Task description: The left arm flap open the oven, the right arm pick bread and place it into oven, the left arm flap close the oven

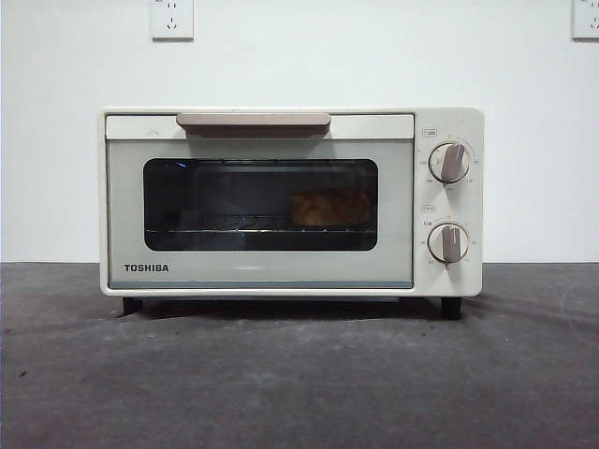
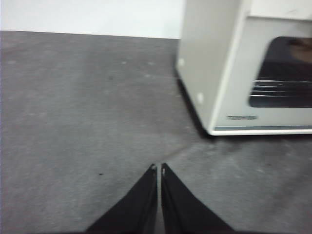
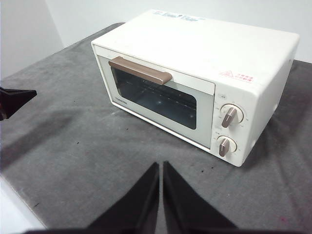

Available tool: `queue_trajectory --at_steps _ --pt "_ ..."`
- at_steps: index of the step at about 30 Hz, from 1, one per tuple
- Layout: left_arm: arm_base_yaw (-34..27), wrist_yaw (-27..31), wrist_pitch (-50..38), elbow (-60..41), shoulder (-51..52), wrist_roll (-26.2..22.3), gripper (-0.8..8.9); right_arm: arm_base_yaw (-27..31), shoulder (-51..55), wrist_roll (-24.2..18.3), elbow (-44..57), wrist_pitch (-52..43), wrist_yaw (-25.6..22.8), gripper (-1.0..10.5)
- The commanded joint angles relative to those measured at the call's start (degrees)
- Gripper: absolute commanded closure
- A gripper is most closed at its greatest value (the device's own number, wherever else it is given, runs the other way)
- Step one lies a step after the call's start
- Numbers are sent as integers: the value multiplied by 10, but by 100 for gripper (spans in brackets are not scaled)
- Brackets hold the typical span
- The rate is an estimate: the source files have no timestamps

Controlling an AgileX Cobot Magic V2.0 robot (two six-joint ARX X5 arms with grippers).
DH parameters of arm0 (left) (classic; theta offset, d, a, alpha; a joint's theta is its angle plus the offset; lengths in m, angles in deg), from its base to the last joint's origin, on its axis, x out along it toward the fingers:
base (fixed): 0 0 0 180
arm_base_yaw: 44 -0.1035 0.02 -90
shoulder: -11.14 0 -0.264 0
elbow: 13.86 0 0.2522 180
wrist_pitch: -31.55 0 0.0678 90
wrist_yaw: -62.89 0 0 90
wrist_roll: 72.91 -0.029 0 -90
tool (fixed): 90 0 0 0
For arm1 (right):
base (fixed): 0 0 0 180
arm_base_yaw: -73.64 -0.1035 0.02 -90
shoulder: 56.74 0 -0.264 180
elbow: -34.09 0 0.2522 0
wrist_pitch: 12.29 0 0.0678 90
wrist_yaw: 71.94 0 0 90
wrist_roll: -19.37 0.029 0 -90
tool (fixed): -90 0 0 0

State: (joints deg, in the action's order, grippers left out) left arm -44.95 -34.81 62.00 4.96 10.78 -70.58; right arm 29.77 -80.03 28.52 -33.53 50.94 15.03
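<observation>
The oven (image 1: 290, 201) is shut, door facing the front camera. The bread (image 1: 329, 207) is seen dimly behind the glass, lengthwise on the rack's right part. Both grippers, left (image 2: 158, 168) and right (image 3: 160, 165), are held closed and empty, away from the oven.

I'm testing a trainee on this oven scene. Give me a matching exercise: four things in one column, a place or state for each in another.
Things:
1. oven door
2. bread
3. left hand
4. handle

States:
A. on the wire rack, behind the glass
B. shut, over bare table beside the oven
C. closed
D. across the top of the door

Pairs: 1-C, 2-A, 3-B, 4-D
</observation>
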Motion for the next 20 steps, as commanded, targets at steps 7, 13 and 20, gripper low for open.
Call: queue_trajectory --at_steps 7,13,20 --pt "-2 31 -66 -44 2 1 785 -6 -2 -6 -10 -6 0 938" --pt "-2 47 -60 -44 2 1 785 -6 -2 -6 -10 -6 0 938" --pt "-2 47 -61 -44 2 1 785 -6 -2 -6 -10 -6 0 938"
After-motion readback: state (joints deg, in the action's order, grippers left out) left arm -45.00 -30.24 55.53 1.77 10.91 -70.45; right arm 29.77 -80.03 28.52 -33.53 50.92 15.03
